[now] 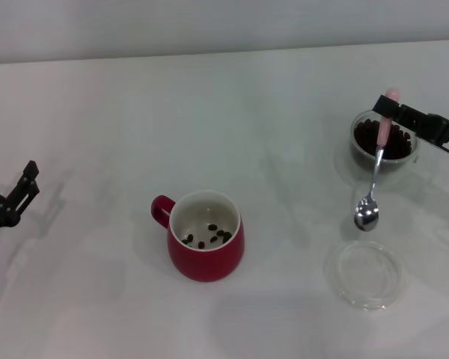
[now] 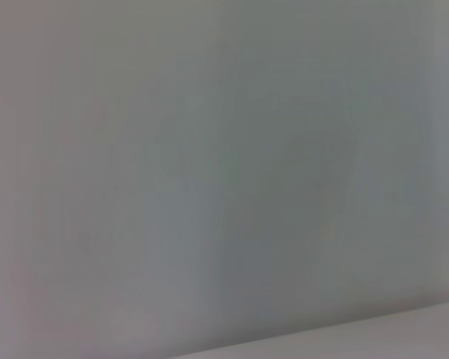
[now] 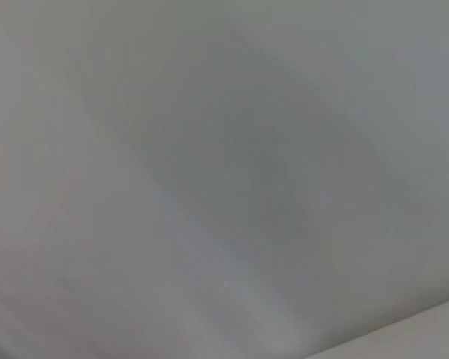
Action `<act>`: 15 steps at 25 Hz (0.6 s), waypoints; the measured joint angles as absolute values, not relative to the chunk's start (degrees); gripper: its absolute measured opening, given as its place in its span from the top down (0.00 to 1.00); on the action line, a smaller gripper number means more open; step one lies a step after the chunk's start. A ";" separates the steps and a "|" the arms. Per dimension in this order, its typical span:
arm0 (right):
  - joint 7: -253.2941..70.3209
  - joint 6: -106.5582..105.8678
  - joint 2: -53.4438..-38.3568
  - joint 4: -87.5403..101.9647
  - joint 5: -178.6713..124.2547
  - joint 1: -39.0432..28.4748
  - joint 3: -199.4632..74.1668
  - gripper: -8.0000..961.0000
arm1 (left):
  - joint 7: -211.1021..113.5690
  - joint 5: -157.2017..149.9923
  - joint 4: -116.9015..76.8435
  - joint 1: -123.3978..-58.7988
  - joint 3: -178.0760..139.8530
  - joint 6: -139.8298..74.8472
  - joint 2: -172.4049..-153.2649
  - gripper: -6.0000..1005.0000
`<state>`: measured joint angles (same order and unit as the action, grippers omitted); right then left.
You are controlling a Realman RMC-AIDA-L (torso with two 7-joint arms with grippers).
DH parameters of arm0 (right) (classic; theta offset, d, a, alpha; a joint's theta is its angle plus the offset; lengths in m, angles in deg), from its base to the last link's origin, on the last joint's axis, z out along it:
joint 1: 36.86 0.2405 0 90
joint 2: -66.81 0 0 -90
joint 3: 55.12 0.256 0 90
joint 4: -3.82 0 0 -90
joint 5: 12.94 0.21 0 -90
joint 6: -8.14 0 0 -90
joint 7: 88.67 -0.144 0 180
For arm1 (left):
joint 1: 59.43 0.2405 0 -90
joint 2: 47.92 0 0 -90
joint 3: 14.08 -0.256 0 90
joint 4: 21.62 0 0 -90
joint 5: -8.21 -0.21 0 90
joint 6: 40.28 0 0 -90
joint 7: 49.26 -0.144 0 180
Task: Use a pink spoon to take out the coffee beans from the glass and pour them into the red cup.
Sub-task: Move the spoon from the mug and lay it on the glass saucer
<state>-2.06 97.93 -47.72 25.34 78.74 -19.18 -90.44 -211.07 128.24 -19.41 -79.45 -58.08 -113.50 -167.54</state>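
Here the glass (image 1: 382,140), far right on the tabletop (image 1: 269,105), holds a dark heap of coffee beans (image 1: 368,135). The red cup (image 1: 205,236), near the middle, holds about six beans on its white bottom. One flat clear dish (image 1: 364,273) lies in front of the glass. The right tool (image 1: 387,105) is clamped on the pink spoon (image 1: 376,169), whose bowl hangs down between glass and dish. The left tool (image 1: 28,180) hovers far left, fingers apart.

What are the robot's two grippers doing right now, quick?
Left gripper: open, holding nothing, parked at the table's left edge.
Right gripper: closed on the pink spoon, which hangs down in front of the glass.
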 joint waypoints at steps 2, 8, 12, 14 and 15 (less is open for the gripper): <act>-0.71 98.40 -47.55 25.35 78.71 -19.68 -90.68 0.84 | -211.07 128.20 -19.33 -79.43 -58.16 -113.73 -167.54 0.24; 4.64 98.74 -47.49 24.94 78.52 -20.84 -91.88 0.84 | -211.07 128.18 -19.19 -79.35 -58.20 -113.99 -167.54 0.24; 6.99 98.65 -47.57 24.64 78.00 -21.01 -92.37 0.84 | -211.07 128.20 -19.29 -79.29 -58.19 -114.51 -167.54 0.24; 7.64 98.54 -47.57 24.48 77.86 -21.03 -92.39 0.83 | -211.07 128.22 -19.29 -79.29 -58.19 -114.58 -167.54 0.24; 8.02 98.53 -47.58 24.35 77.85 -21.03 -92.39 0.83 | -211.07 128.23 -19.29 -79.29 -58.18 -114.59 -167.54 0.24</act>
